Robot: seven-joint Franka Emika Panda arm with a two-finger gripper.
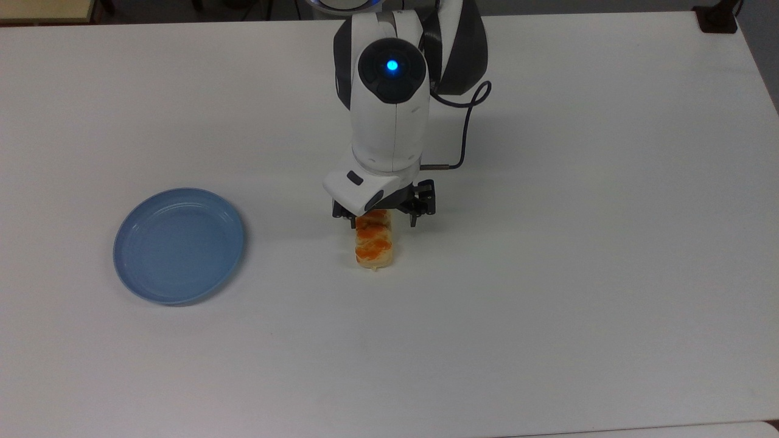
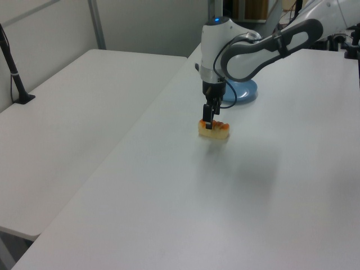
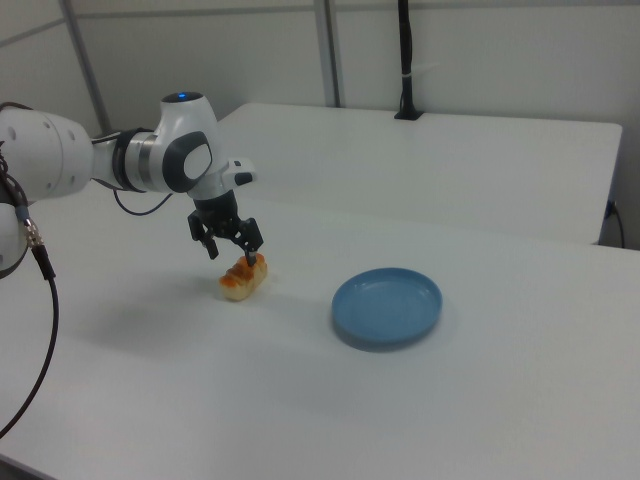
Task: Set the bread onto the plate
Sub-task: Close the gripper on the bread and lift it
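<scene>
While the bread [image 1: 374, 246] lay flat on the white surface [image 1: 548, 274], the hand [image 1: 383, 220] hung just above its far end with its fingers spread apart, one tip on each side of the roll in the top view and nothing held between them. By my reading the task was at its first step: the approach looked made, but the grasp, the lift, the carry and the setting down were all left to do. One plate [image 1: 179, 245], light blue, sat bare and well apart from the hand, off toward the top view's left. Counted up, one bread roll, one plate and one arm with its single hand were on the scene
</scene>
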